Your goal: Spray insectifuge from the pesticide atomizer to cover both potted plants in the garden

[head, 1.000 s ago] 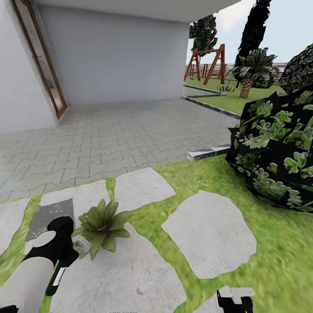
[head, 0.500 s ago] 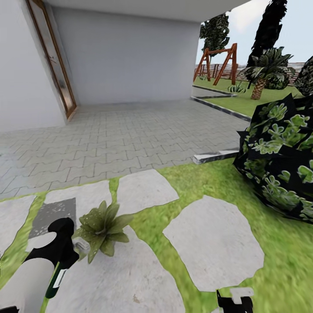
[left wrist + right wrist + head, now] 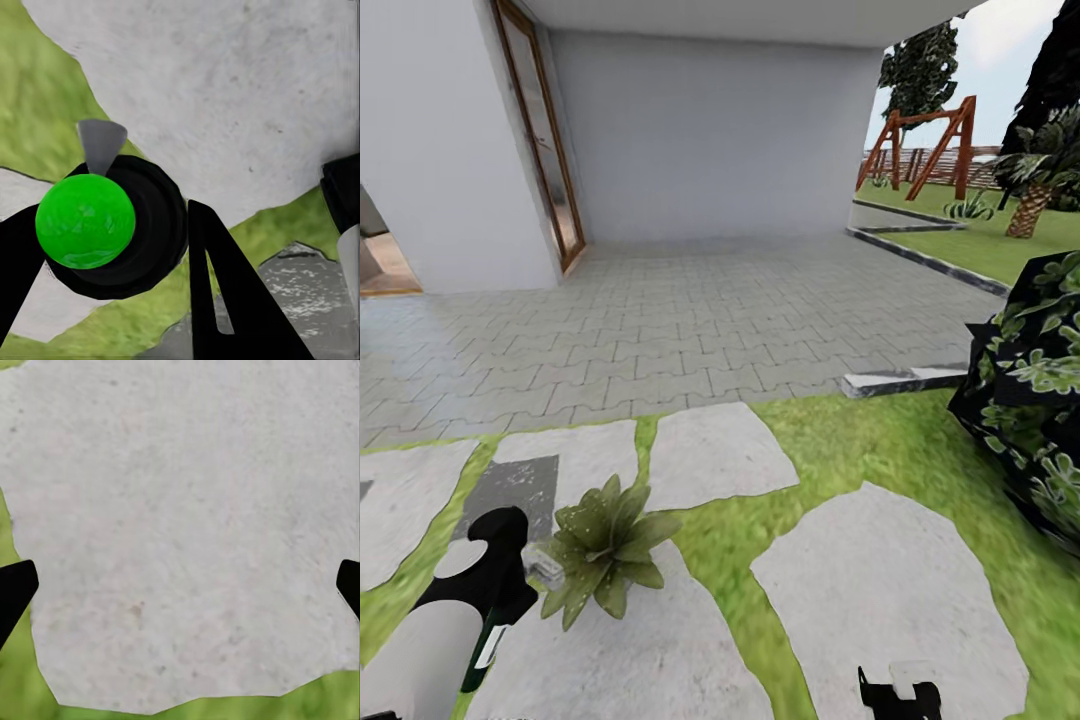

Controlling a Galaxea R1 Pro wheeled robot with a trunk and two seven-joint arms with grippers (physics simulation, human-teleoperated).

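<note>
my left claw (image 3: 127, 247) grips the pesticide atomizer (image 3: 86, 221) about its black body, nozzle just beside the potted plant (image 3: 603, 545); light, rigid, likely slippery plastic; right claw (image 3: 180, 585) hangs wide, empty.

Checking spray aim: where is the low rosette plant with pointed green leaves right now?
In the head view, the low green rosette plant sits low left on a pale grey stepping stone, right beside the left claw.
</note>
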